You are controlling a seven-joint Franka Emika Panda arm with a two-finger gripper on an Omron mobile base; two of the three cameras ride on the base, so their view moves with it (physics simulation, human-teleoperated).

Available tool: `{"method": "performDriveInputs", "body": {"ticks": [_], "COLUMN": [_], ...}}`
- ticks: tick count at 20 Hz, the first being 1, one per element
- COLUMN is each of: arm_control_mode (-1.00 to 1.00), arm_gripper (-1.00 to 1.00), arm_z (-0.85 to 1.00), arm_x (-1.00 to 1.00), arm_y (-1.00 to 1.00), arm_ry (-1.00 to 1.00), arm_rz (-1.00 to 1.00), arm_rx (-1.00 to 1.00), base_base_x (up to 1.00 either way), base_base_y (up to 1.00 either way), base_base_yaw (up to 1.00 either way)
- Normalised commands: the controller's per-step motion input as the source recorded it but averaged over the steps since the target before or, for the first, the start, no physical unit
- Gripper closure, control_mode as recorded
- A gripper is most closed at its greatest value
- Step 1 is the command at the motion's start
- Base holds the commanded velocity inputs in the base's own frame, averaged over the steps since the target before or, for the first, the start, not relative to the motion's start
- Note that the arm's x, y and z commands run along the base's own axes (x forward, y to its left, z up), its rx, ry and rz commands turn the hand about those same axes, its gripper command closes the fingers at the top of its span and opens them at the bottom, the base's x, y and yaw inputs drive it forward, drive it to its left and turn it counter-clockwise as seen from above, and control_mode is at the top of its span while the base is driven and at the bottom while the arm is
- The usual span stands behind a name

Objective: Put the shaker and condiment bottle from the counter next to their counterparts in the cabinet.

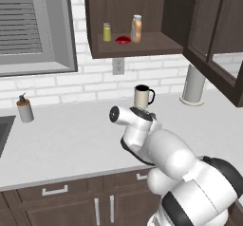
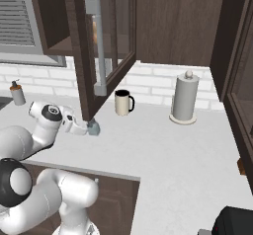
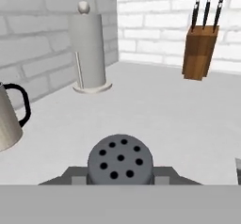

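Observation:
In the hand view, my gripper (image 3: pixel 120 175) is shut on the shaker (image 3: pixel 120 161), whose dark grey cap with holes sits between the fingers. From the right base view, the blue-grey shaker (image 2: pixel 94 129) is held by the gripper (image 2: pixel 90 128) low over the counter (image 2: pixel 163 145), just below the open cabinet door; I cannot tell whether it touches the worktop. On the cabinet shelf (image 1: pixel 152 43) the orange condiment bottle (image 1: pixel 136 29) stands upright beside the low red item (image 1: pixel 123 40). The yellow-green shaker (image 1: pixel 107 32) is to their left.
A mug (image 1: pixel 143 97) stands on the counter right behind the hand. A paper towel holder (image 2: pixel 184 99) is farther right and a knife block (image 3: pixel 199 52) sits by the right-hand wall. The open cabinet door (image 2: pixel 99 46) hangs over the gripper. A pump dispenser (image 1: pixel 24 109) is at the left.

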Motion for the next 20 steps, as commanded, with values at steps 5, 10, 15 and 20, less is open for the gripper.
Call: {"method": "performDriveInputs", "body": {"ticks": [5,10,15,20], "arm_control_mode": [-1.0,-1.0,-1.0,-1.0], "arm_gripper": [1.0,1.0,1.0,1.0], "arm_z": [0.38,0.48,0.53,0.48], "arm_x": [0.0,0.0,0.0,-0.03], "arm_y": [0.0,0.0,0.0,-0.02], "arm_ry": [0.0,0.0,0.0,0.0], "arm_rz": [0.11,0.12,0.12,0.16], "arm_rx": [-0.11,-0.07,-0.04,-0.01], "base_base_x": [0.0,0.0,0.0,0.0], "base_base_y": [0.0,0.0,0.0,0.0], "base_base_yaw": [0.0,0.0,0.0,0.0]}}
